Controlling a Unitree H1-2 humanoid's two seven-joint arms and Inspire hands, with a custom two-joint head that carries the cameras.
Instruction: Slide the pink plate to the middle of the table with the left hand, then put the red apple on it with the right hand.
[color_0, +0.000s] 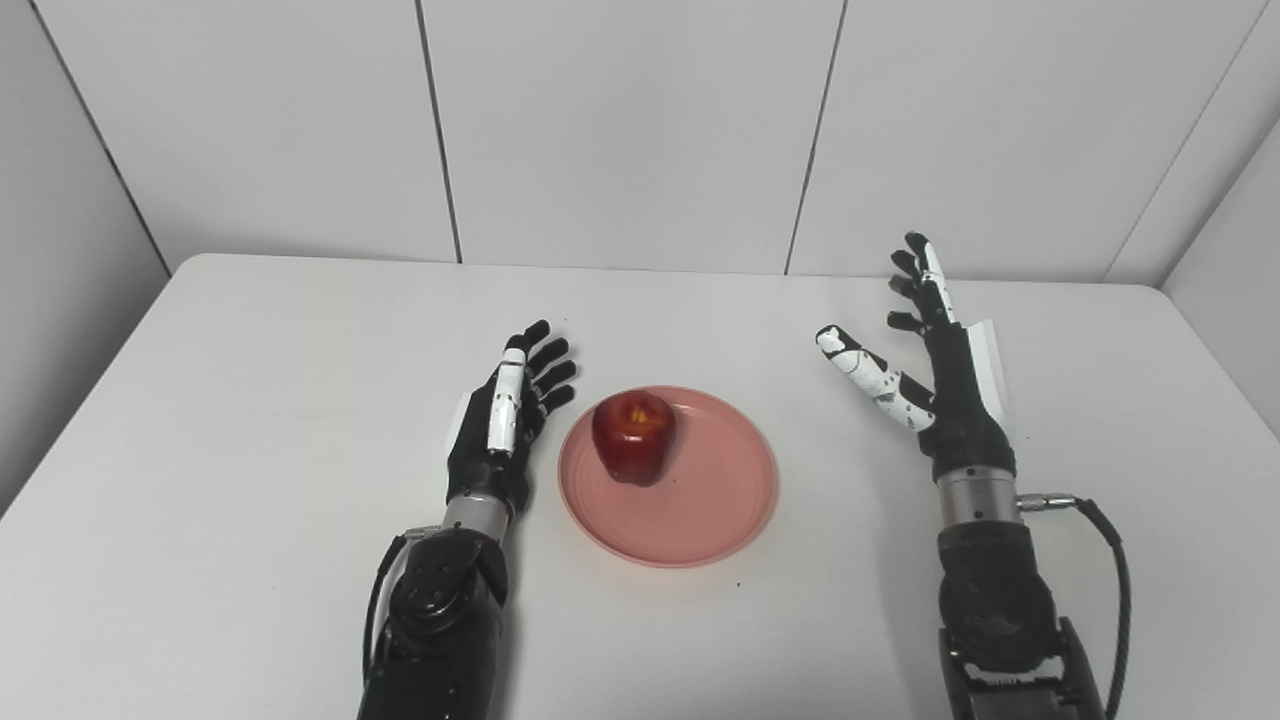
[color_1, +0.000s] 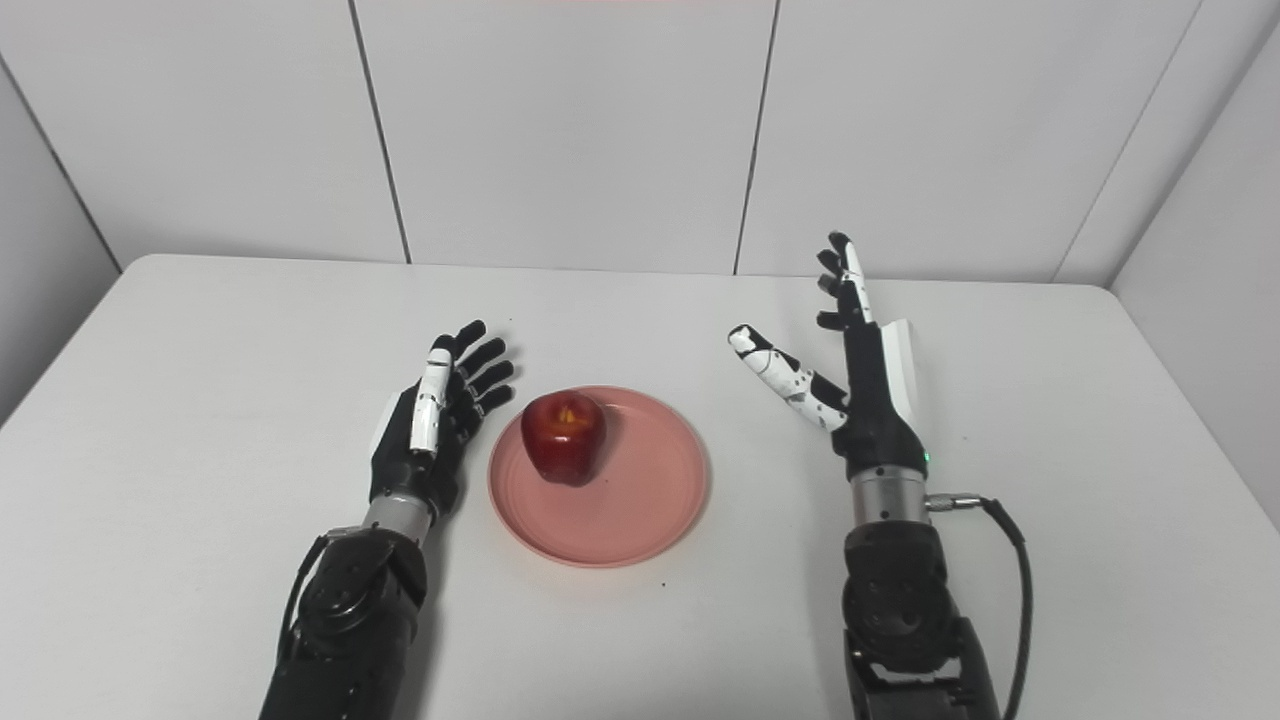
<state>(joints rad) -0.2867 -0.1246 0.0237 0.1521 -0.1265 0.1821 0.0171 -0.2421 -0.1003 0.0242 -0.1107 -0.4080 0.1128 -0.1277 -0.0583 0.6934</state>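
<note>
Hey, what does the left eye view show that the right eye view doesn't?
Only the left eye view shows a wider strip of the left side wall. Only the right eye view shows more of the right side wall and a small green light at the right wrist. Both share the red apple sitting on the left part of the pink plate, the open left hand beside the plate, and the open right hand away from it.

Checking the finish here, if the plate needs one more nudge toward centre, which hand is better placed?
Left, probably. The left hand rests open right beside the pink plate holding the red apple; the right hand is open and farther off.
</note>
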